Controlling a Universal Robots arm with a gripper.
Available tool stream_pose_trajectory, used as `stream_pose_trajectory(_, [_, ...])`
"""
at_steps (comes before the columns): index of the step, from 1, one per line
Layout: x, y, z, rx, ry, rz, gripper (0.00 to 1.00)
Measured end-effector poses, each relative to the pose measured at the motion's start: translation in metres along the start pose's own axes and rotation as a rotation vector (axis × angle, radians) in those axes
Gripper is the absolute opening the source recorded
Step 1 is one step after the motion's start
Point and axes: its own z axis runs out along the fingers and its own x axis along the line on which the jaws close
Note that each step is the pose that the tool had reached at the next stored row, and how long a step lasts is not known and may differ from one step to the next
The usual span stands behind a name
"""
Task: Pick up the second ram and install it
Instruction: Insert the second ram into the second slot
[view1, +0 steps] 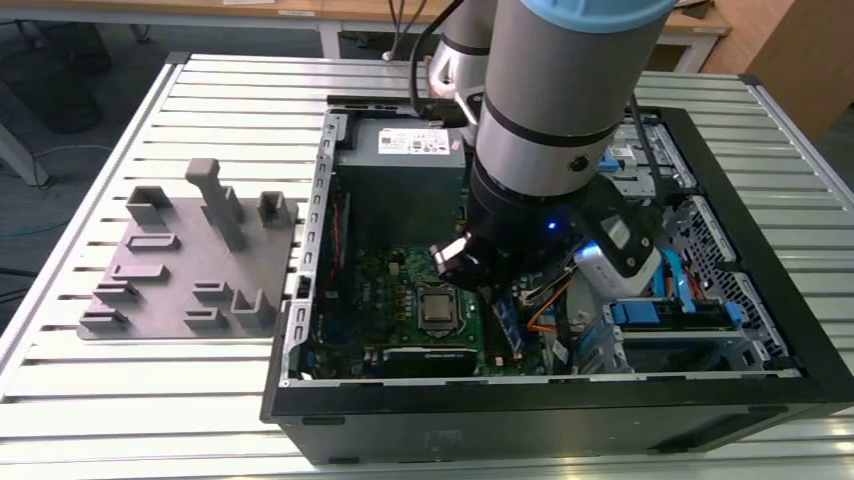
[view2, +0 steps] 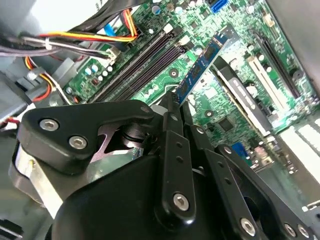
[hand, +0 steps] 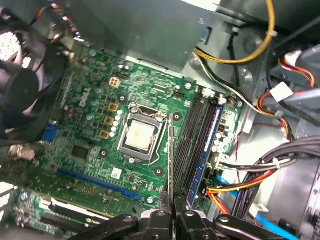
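Gripper (hand: 173, 214) is pinched shut on the second ram (hand: 171, 160), which stands on edge low over the motherboard (hand: 85, 125) just beside the memory slots (hand: 192, 145); installing is in hand, and seems to call for lining its edge over an empty slot.

Bright even light, soft shadows inside computer case (view1: 534, 425), sheen on table (view1: 147, 400)
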Motion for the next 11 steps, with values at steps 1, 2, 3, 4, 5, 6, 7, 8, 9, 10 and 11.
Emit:
stream_pose_trajectory(1, [0.0000,0.0000,0.0001,0.0006,-0.0004,0.018,0.14])
stream_pose_trajectory(2, [0.0000,0.0000,0.0002,0.0013,-0.0008,0.036,0.14])
stream_pose_trajectory(3, [0.0000,0.0000,0.0003,0.0020,-0.0012,0.055,0.14])
stream_pose_trajectory(4, [0.0000,0.0000,0.0005,0.0026,-0.0016,0.073,0.14])
stream_pose_trajectory(5, [0.0000,0.0000,0.0006,0.0032,-0.0020,0.091,0.14])
stream_pose_trajectory(6, [0.0000,0.0000,0.0006,0.0039,-0.0024,0.109,0.14])
stream_pose_trajectory(7, [0.0000,0.0000,0.0007,0.0045,-0.0028,0.127,0.14])
stream_pose_trajectory(8, [0.0000,0.0000,0.0008,0.0052,-0.0031,0.145,0.14])
stream_pose_trajectory(9, [0.0000,0.0000,0.0009,0.0058,-0.0035,0.161,0.14])
stream_pose_trajectory(10, [0.0000,0.0000,0.0009,0.0064,-0.0038,0.179,0.14])
stream_pose_trajectory(11, [0.0000,0.0000,0.0010,0.0070,-0.0042,0.194,0.14])
